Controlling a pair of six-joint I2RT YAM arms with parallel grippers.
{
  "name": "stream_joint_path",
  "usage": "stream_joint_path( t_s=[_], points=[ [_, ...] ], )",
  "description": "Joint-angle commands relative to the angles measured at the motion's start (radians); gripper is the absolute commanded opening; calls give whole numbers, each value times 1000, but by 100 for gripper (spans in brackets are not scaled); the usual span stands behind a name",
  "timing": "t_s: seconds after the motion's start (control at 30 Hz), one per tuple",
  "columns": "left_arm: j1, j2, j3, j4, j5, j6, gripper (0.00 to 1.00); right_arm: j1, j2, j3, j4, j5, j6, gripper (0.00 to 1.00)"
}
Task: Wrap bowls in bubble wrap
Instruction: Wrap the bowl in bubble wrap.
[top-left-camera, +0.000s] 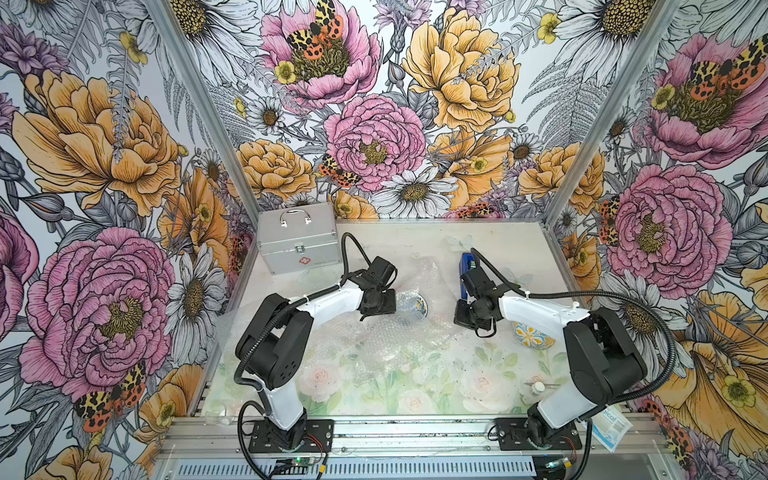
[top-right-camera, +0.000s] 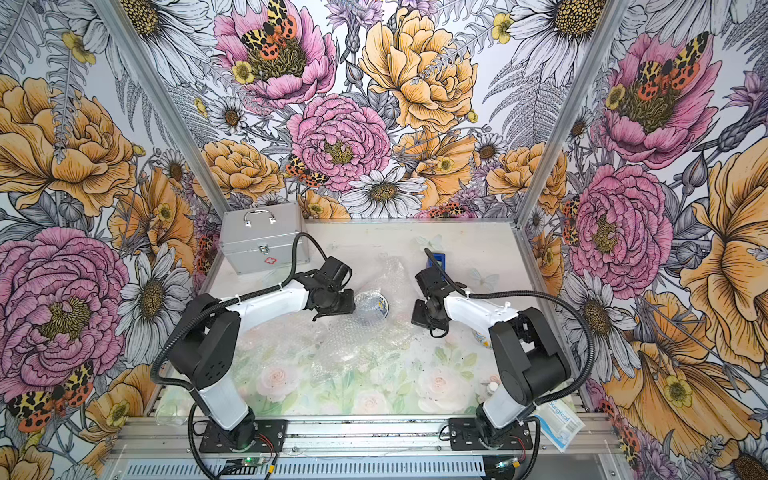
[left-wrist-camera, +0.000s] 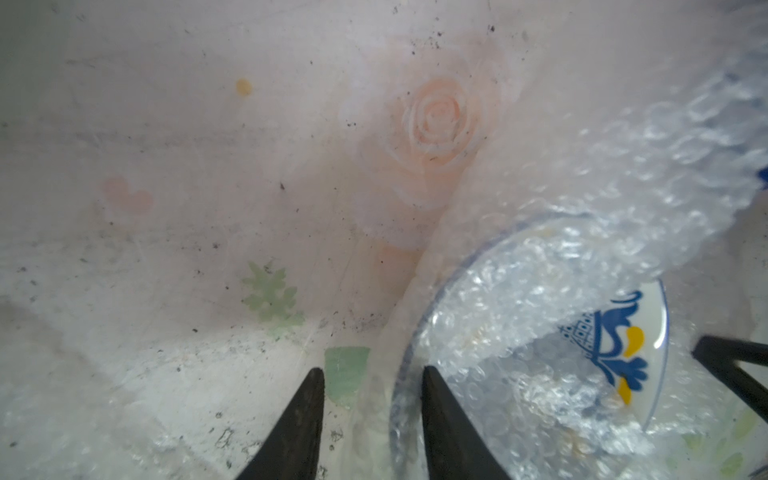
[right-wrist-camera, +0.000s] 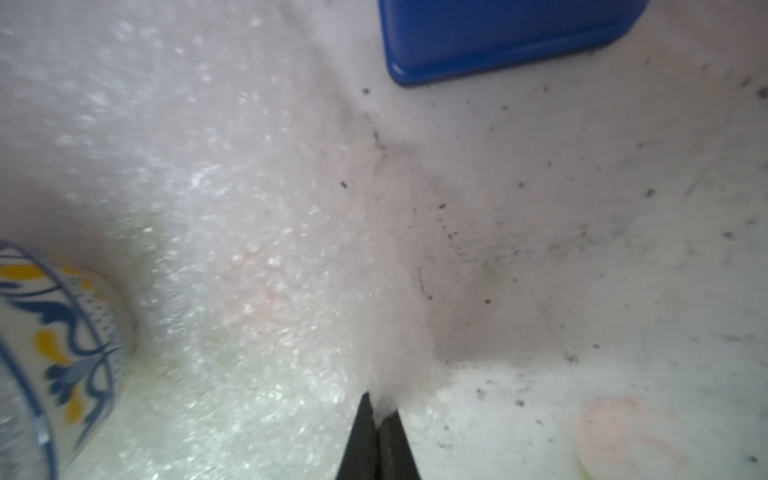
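Right claw (right-wrist-camera: 376, 411) pinches the bubble wrap (right-wrist-camera: 232, 257) edge; left claw (left-wrist-camera: 372, 390), half-open, straddles the bowl (left-wrist-camera: 615, 349) rim. Next, I reckon: pull it across.

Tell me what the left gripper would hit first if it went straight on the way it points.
Probably the bubble wrap draped over the bowl: its fold lies just ahead of the open left gripper, with the bowl's rim right beside it. Depth is unclear.

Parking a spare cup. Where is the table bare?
Bare: the far edge between the silver case and the blue tape dispenser, and the near strip between the arm bases. Crowded: the middle, where bubble wrap partly covers the centre bowl; the second bowl sits beside the right arm.
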Motion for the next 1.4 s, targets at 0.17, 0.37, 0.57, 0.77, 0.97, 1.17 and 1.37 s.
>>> stream_joint_path(
  t_s=[0.17, 0.37, 0.57, 0.77, 0.97, 1.17, 1.37],
  points=[
    [2, -1, -23, 24, 33, -20, 40, 182, -124, 215, 13, -88, -60, 0],
    [6, -27, -50, 62, 52, -46, 39, 256, 120, 405, 14, -156, -73, 0],
    [5, -46, -84, 98, 87, -64, 40, 255, 351, 532, 13, -199, -52, 0],
    [7, -149, -144, 124, 110, -128, 44, 234, 404, 492, 15, -199, 20, 0],
    [-50, -209, -233, 247, 182, -220, 54, 221, 395, 451, 27, -192, 45, 0],
    [-50, -157, -208, 310, 204, -244, 58, 207, 352, 442, 53, -209, 70, 19],
    [-40, -67, -146, 277, 169, -227, 59, 205, 294, 415, 83, -225, 105, 41]
  ],
)
